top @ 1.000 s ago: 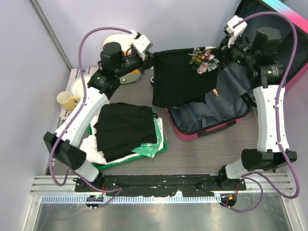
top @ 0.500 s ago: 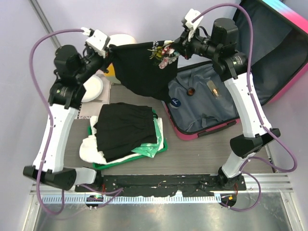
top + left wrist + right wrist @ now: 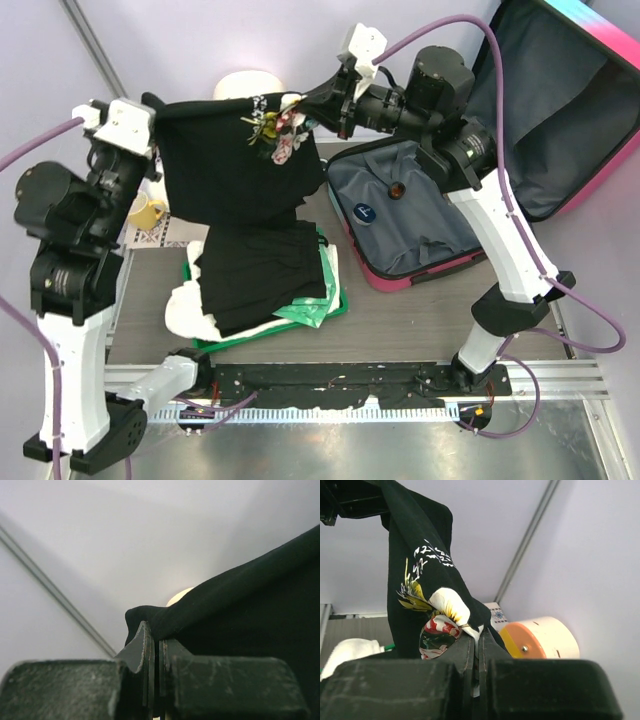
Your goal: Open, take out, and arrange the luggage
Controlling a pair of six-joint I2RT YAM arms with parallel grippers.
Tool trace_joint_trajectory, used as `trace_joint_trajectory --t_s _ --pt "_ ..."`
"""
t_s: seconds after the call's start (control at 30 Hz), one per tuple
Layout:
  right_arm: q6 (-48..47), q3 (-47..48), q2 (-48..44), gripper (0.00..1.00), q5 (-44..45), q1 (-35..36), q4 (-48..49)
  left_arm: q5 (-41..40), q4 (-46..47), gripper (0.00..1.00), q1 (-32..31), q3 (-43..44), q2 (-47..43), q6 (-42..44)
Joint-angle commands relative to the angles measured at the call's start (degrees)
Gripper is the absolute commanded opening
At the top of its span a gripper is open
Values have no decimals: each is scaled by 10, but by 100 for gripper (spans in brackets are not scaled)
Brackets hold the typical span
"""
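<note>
At table's far right corner, top view: luggage (image 3: 560,120) lies open, lid tipped back, w/ black garment (image 3: 230,170) stretched mid-air btwn L gripper (image 3: 150,108) over left edge and R gripper (image 3: 318,100) near far edge, above folded black pile (image 3: 255,265). L wrist view: fingers pinched tight on garment's corner fold. R wrist view: fingers clamped on its floral-print edge, round box (image 3: 540,637) behind.
</note>
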Motion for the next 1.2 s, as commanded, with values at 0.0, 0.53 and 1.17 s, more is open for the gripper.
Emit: trace_joint_trajectory --t_s 0.0,0.53,1.17 --pt "15 27 -32 1 34 40 34 -60 -4 0 7 18 -50 26" --pt "33 -96 -134 1 39 80 -35 46 -135 0 7 11 -135 49" --pt "24 -337 -183 1 48 74 -85 80 -314 0 6 -141 -227 103"
